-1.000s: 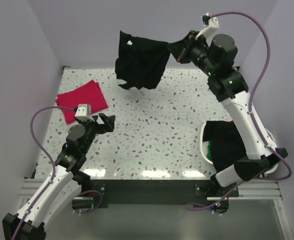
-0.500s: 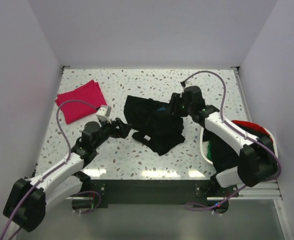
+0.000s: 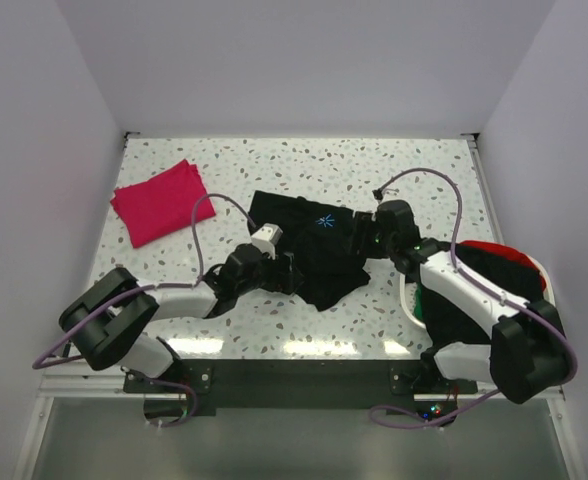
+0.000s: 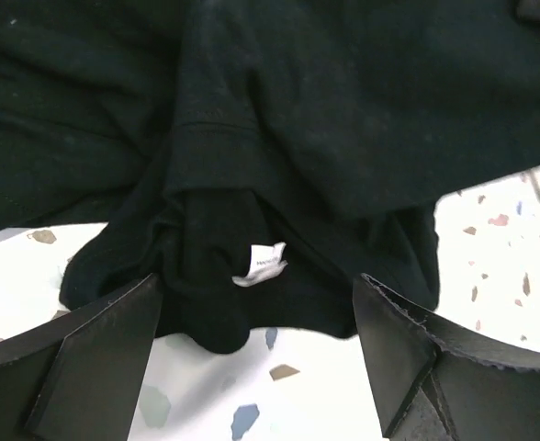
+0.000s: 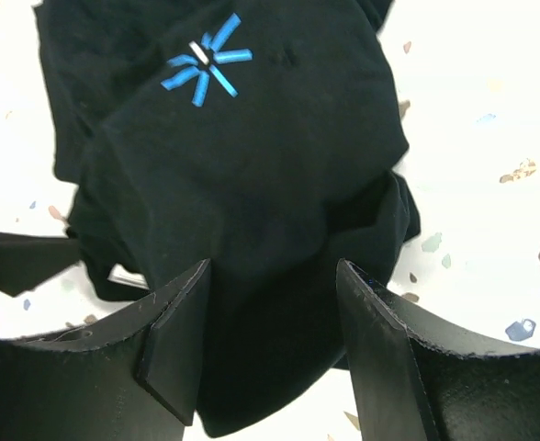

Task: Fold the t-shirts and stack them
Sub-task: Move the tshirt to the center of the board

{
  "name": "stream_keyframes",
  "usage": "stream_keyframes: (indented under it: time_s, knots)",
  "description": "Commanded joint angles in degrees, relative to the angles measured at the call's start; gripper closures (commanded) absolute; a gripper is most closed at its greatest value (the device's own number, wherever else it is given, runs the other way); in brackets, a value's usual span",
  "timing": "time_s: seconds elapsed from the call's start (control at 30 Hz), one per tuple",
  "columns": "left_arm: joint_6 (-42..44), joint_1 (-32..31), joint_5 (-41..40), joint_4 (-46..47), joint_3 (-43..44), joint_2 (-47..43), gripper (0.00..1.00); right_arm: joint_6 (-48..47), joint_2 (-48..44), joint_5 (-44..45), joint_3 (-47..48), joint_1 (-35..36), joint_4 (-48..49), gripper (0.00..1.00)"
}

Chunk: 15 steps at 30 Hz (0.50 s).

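My left gripper (image 4: 256, 287), spread wide, is facing the hem of the black t-shirt (image 4: 343, 110) dead ahead. My right gripper (image 5: 272, 271), also unclenched, is straddling it opposite.

Robotics laboratory test cell. A speckled table (image 3: 424, 160) is boxed in by plain white walls (image 3: 274, 60). A left arm (image 3: 179, 298) and a right arm (image 3: 454, 285), both white and black, are bolted to a dark base plate (image 3: 304, 378) at the table's near edge. Purple cables (image 3: 414, 172) loop from their wrists.
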Motion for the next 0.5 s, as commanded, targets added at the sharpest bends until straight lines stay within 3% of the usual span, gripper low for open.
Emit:
stream_keyframes:
  time_s: [0.0,0.2,0.37,0.47]
  knots:
    - [-1.1,-1.5,-8.0,0.7,3.4,1.0,0.11,-1.2,1.2,0.8,-1.4,0.0,3.9,0.4]
    - [0.7,-2.4,-17.1,-6.4,6.3,2.2,0.1,-1.6,6.6,-0.6,-1.3,0.1,6.6,0.4]
    - [1.1,-2.4,-15.3,-5.2,9.3,7.2,0.09,-2.0,10.4,-1.8,0.1,0.1,7.1,0.4]
    - [1.7,-2.4,-13.0,-3.1,11.0,10.7,0.21,-2.1,11.7,-2.5,0.0,0.1,8.2,0.41]
